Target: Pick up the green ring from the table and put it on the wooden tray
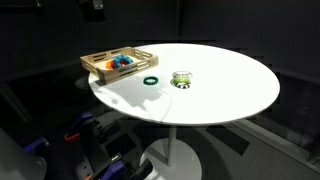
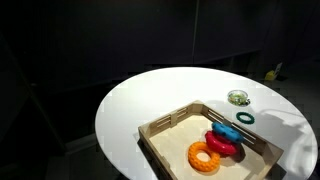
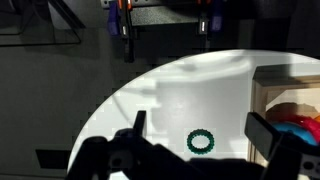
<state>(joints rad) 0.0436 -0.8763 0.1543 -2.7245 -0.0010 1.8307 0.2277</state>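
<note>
The green ring (image 3: 201, 142) lies flat on the white table (image 3: 190, 90), a thin dark-green ring with an open centre. It shows in both exterior views (image 1: 150, 81) (image 2: 245, 117), just beside the wooden tray (image 1: 100, 65) (image 2: 165, 127). In the wrist view my gripper (image 3: 200, 128) is open, its two dark fingers spread well apart on either side of the ring and above it. The tray's edge (image 3: 262, 100) is at the right of the wrist view. The gripper itself is out of frame in the second exterior view.
The tray holds blue, red and orange rings (image 2: 205, 157). A chunkier yellowish-green shiny round object (image 1: 182, 79) (image 2: 238, 97) sits on the table near the green ring. The table edge curves at the left of the wrist view, with dark floor and furniture beyond.
</note>
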